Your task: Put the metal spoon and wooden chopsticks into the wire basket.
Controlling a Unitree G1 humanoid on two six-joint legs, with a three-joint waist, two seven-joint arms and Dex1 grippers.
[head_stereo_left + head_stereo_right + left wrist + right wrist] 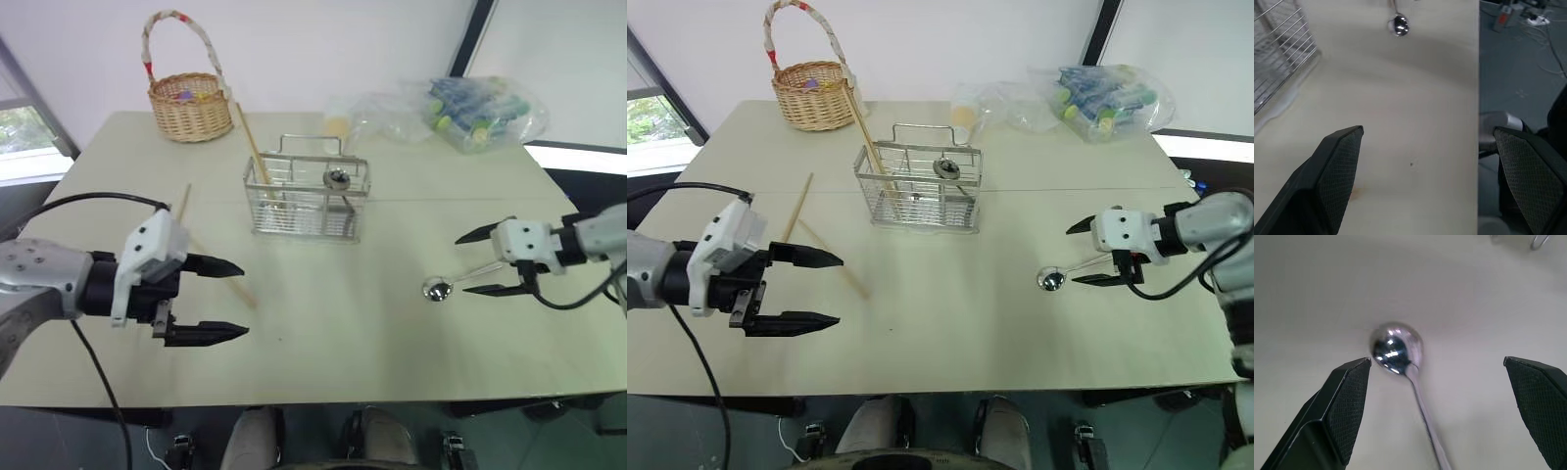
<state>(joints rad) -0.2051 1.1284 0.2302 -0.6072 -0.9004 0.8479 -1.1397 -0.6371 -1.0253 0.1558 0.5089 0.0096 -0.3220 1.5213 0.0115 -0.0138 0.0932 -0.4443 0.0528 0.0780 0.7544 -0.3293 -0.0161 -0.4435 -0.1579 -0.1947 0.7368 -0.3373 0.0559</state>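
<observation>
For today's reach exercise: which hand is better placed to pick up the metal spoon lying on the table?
Right. The open right hand already straddles the metal spoon; the left hand hovers across the table near the wooden chopsticks.

The handle end of the metal spoon (pixel 438 289) is covered by the right gripper (pixel 487 262). Part of each of the wooden chopsticks (pixel 828 257) on the table is hidden behind the left gripper (pixel 831 290). The wire basket (pixel 1281 63) is cut off at the left wrist view's edge. What fills the plastic bags (pixel 485 113) cannot be made out.
</observation>
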